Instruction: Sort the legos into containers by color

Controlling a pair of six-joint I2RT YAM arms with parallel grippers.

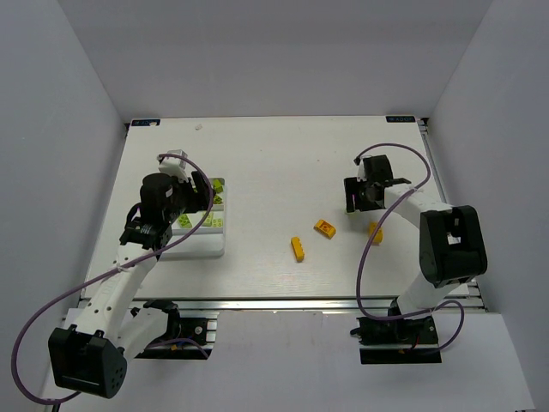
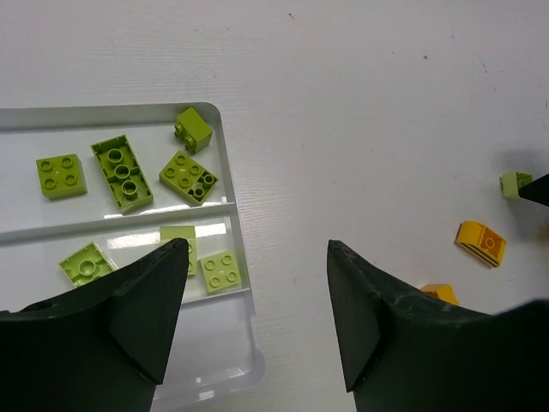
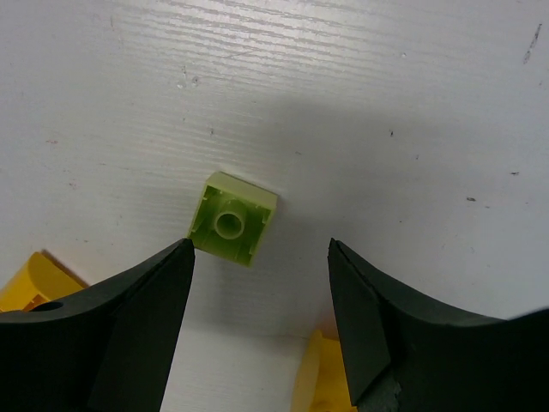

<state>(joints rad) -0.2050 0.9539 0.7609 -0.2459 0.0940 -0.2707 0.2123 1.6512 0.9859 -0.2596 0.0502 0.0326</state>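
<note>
The white tray (image 1: 202, 244) lies at the left, and its divided compartments (image 2: 226, 176) hold several lime green legos (image 2: 118, 172). My left gripper (image 2: 257, 249) is open and empty above the tray's right rim (image 1: 202, 196). My right gripper (image 3: 262, 249) is open, low over the table (image 1: 361, 199). A lime green lego (image 3: 232, 219) lies upside down just beyond its left fingertip, untouched; it also shows in the left wrist view (image 2: 515, 183). Three orange-yellow legos lie loose: one mid-table (image 1: 298, 248), one beside it (image 1: 325, 228), one close under the right arm (image 1: 376, 230).
The table's right edge rail (image 1: 433, 172) runs close behind the right arm. White walls enclose the back and sides. Purple cables loop from both arms (image 1: 403, 154). Yellow lego parts show at the bottom of the right wrist view (image 3: 34, 279).
</note>
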